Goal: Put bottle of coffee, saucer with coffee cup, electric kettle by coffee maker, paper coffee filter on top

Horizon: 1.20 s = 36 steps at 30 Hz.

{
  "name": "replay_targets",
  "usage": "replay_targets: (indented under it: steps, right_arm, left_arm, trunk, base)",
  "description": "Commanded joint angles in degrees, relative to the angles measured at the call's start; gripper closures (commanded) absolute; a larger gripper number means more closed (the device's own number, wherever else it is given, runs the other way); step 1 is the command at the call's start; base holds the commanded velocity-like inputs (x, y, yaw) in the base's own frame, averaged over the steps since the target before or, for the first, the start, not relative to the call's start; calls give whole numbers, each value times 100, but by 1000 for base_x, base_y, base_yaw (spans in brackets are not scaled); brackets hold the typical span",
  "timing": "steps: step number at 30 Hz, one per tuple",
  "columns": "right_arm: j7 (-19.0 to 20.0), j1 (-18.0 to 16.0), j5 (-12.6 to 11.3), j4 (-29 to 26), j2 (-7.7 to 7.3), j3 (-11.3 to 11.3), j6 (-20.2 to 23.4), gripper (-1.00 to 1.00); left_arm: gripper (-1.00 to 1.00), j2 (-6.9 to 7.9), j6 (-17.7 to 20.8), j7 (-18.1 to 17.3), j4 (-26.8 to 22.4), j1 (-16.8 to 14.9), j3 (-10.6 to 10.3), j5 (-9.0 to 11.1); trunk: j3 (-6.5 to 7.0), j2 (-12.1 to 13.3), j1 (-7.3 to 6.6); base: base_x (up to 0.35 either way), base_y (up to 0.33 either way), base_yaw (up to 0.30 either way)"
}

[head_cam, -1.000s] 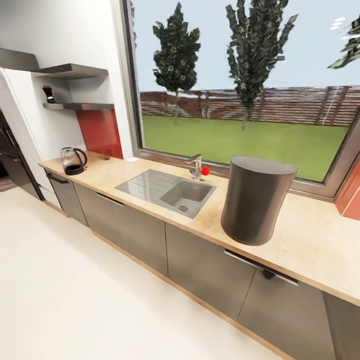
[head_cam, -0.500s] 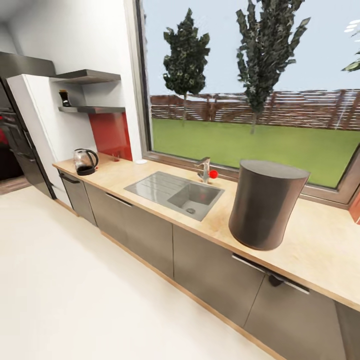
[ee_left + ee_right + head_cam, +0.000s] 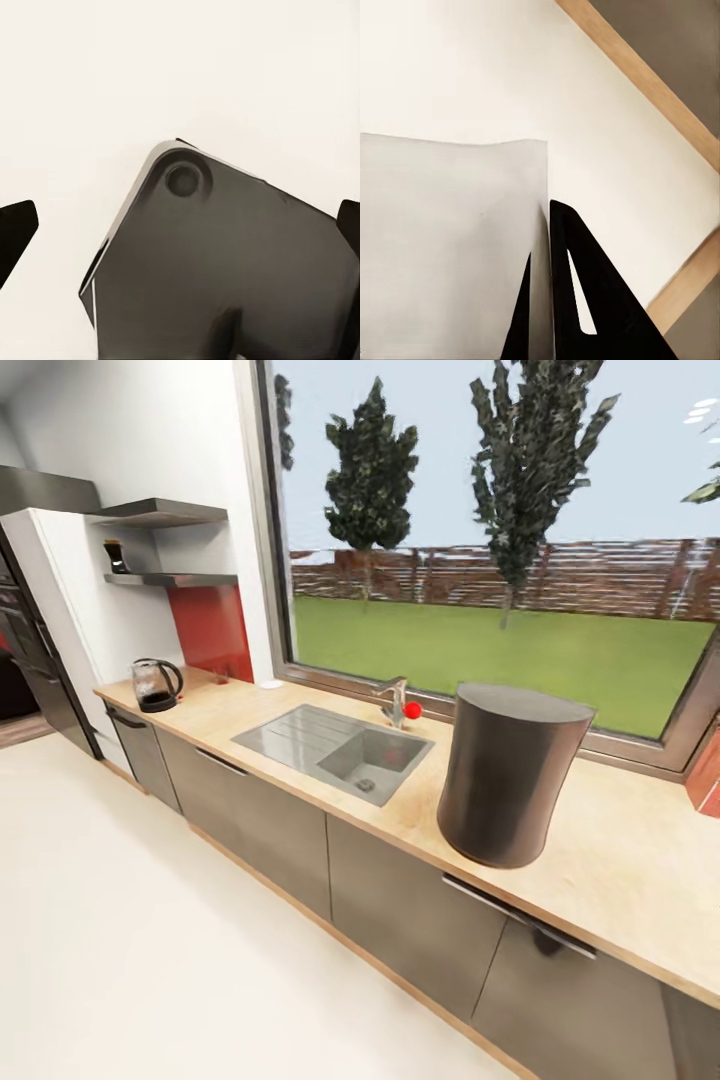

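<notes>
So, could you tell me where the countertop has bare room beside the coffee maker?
Bare worktop lies on both sides of the coffee maker: toward the sink and toward the red panel. The electric kettle stands alone at the far end.

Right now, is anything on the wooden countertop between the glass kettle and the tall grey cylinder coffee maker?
Yes: the grey sink and its tap are set into the countertop between the glass electric kettle and the dark grey coffee maker.
</notes>
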Motion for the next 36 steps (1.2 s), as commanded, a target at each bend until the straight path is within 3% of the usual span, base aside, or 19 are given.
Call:
replay_targets:
  steps: [1,11,20,36]
  right_arm:
    - [-3,-8,34,18,-2,-49,-30,100]
    - [-45,-8,34,18,7,-49,-22,100]
    - [-55,-8,34,18,-10,-49,-22,100]
    - [1,-8,48,25,20,-49,2,100]
  left_arm:
    - [-100,0,-7,-32,-5,2,-5,65]
    - [-100,0,-7,-47,54,2,28,77]
    - [-100,-114,-16,-50,76,2,15,49]
    - [-100,-176,-25,-50,125,2,30,70]
  trunk:
    - [-11,-12,4]
    - [-11,-12,4]
    - [-11,-12,4]
    - [-11,-12,4]
  base:
    - [12,-42,0]
    - [230,44,71]
    - [15,-15,237]
    - [-27,-76,12]
